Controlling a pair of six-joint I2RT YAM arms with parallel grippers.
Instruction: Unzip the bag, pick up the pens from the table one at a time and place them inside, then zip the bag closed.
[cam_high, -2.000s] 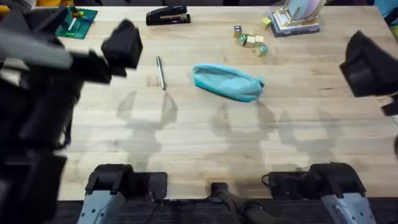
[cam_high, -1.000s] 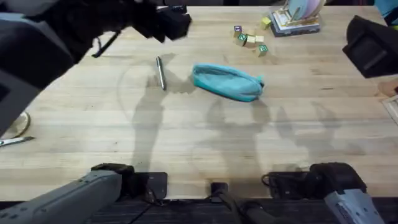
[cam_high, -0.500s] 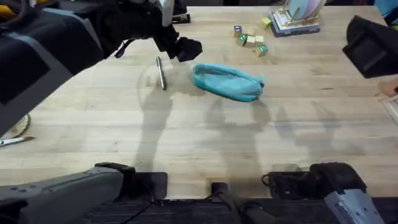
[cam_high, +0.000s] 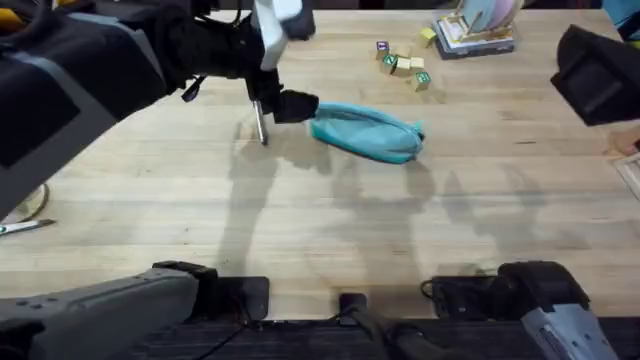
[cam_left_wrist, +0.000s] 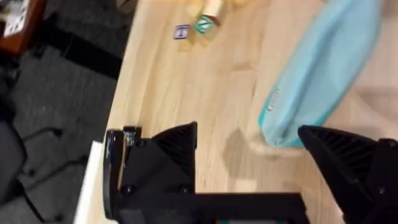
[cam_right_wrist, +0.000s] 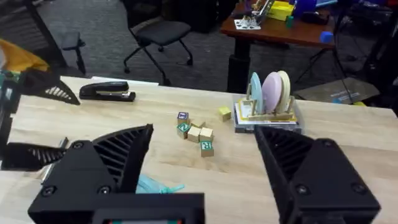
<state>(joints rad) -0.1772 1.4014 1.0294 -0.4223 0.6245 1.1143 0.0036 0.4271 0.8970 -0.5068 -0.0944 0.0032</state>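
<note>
Work has hardly begun: my left gripper (cam_left_wrist: 249, 155), fingers wide apart, is at the end of the zipped-up bag (cam_high: 365, 131), and the pen (cam_high: 259, 124) lies beside it on the table (cam_high: 330, 230).

The desk (cam_high: 330, 230) is a broad top of pale butcher-block planks, its near half bare. Toward the far middle lies the teal bag (cam_high: 365, 131), oblong and lying flat, with the slim silver pen (cam_high: 260, 128) just beside its left end, partly under the arm. At the far edge, right of centre, a cluster of small wooden blocks (cam_high: 402, 62) sits close to a rack of plates (cam_high: 478, 25) on a flat base. From the right wrist view a black stapler (cam_right_wrist: 107, 91) rests near the far left edge. At the near left edge lie a round ring-like object (cam_high: 30, 200) and a thin metal item (cam_high: 22, 228), neither clear enough to name.
</note>
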